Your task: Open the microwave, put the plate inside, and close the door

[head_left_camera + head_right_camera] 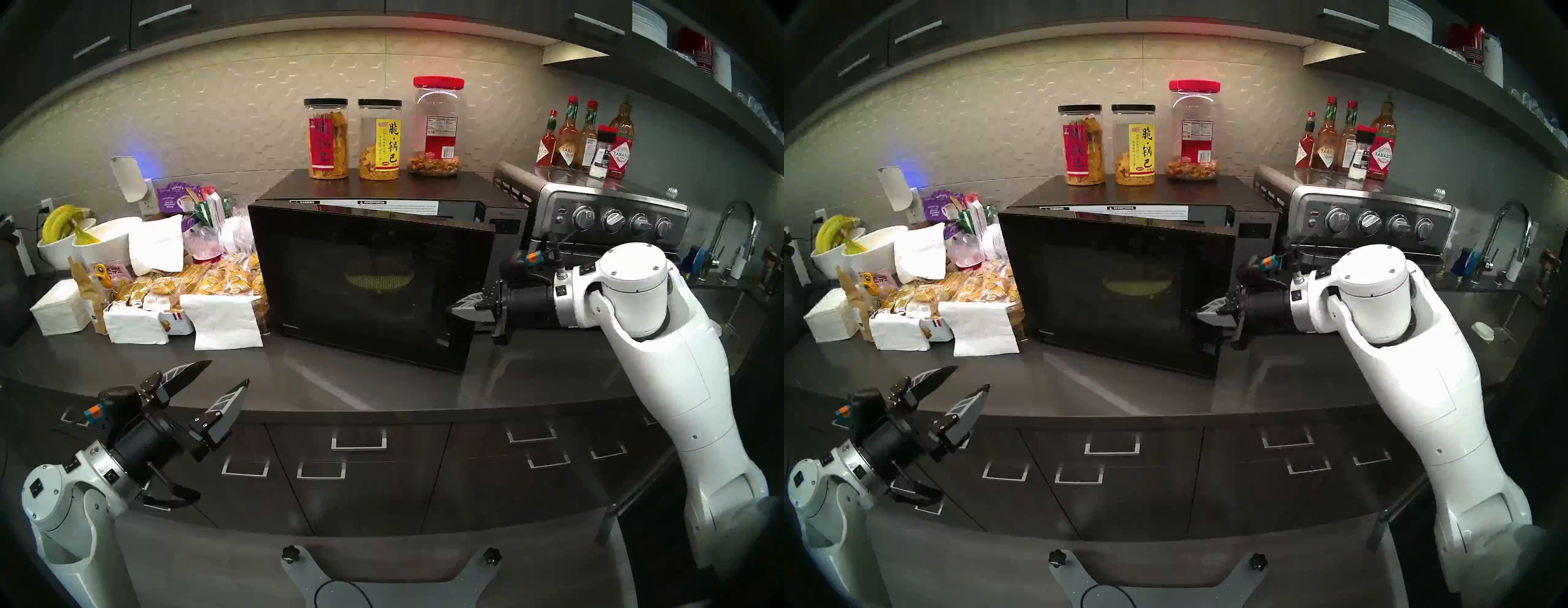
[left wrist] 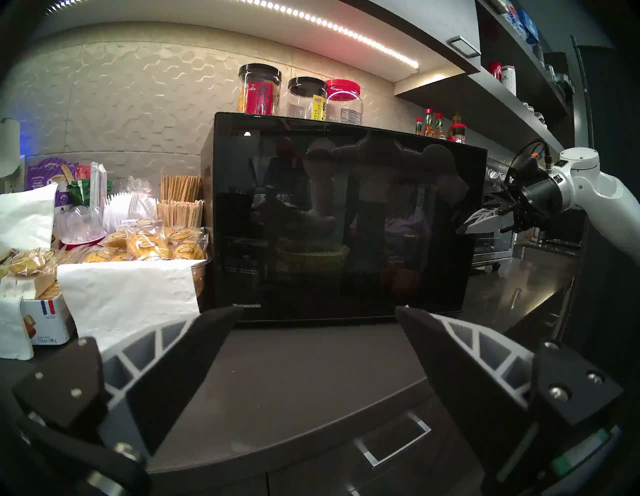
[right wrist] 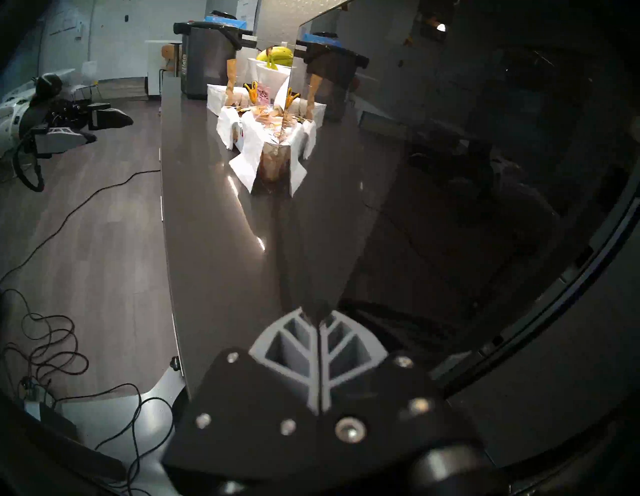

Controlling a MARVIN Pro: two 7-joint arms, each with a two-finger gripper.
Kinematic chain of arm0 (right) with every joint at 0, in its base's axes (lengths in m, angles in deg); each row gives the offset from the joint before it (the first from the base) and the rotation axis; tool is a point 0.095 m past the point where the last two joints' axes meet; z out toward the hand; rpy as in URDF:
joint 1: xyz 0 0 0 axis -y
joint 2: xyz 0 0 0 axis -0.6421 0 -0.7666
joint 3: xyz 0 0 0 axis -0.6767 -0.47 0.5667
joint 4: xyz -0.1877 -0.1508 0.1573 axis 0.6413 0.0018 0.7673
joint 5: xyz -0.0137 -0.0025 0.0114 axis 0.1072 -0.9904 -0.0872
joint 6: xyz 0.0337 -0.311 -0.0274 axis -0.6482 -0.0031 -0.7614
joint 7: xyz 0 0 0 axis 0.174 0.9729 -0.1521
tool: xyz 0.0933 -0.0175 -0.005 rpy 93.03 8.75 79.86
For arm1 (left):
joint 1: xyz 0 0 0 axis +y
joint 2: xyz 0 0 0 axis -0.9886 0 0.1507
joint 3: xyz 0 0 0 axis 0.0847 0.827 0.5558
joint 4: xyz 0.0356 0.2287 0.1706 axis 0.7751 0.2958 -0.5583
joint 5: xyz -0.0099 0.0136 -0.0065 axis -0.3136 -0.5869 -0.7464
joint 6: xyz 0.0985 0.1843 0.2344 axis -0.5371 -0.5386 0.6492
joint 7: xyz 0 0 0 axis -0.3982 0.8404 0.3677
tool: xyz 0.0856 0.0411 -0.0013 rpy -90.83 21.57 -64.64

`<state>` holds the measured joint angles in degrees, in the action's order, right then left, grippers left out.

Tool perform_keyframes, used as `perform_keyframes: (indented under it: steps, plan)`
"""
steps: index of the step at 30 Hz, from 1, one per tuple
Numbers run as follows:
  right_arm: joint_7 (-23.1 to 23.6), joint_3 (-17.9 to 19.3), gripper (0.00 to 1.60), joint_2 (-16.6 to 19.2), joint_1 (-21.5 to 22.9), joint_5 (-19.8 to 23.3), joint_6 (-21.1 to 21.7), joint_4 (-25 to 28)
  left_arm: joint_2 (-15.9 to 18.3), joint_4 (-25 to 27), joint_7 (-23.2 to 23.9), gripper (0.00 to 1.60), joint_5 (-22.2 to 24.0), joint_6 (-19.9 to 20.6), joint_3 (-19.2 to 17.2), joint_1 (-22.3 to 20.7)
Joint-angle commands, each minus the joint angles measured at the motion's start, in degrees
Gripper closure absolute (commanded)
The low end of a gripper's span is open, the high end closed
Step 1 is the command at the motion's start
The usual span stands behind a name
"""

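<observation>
Head stereo left shows you the microwave (image 1: 382, 271) toward the tabletop's (image 1: 339, 382) back edge, its door (image 1: 365, 284) ajar, the yellow plate (image 1: 379, 280) inside. Your right end effector (image 1: 460, 309), fingers pressed together, touches the door's free edge. Your left end effector (image 1: 218, 380) hangs spread wide and empty off the front edge.

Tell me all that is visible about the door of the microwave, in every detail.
The door is a wide panel of glossy black glass with small "Panasonic" lettering at its lower left. It stands ajar, hinged at the left, its right edge swung out from the microwave. The yellow plate shows dimly through its window. The shut right gripper meets its free right edge.
</observation>
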<state>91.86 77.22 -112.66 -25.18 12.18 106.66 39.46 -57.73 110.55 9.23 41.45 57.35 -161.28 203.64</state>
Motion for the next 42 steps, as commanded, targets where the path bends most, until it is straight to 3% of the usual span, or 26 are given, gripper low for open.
perform_keyframes:
  steps: [1, 19, 29, 42]
  plan:
    - [-2.9, 0.1, 1.60, -0.7, -0.8, -1.8, -1.3, 2.3, -0.1, 1.0, -0.1, 0.00, 0.2, 0.1, -0.1, -0.1]
    - [-12.9, -3.7, 1.60, -2.4, -2.7, -12.7, -1.9, 5.1, -0.1, 1.0, 0.0, 0.00, 0.1, 0.2, -0.1, -0.2]
    - [-16.2, -6.6, 1.60, -4.9, 0.6, -17.0, 0.8, 2.2, -0.2, 1.0, 0.0, 0.00, 0.1, 0.2, -0.2, -0.2]
    - [-16.7, -8.1, 1.60, -7.3, 5.3, -18.7, 1.4, -2.3, -0.2, 1.0, 0.1, 0.00, 0.0, 0.1, -0.2, -0.3]
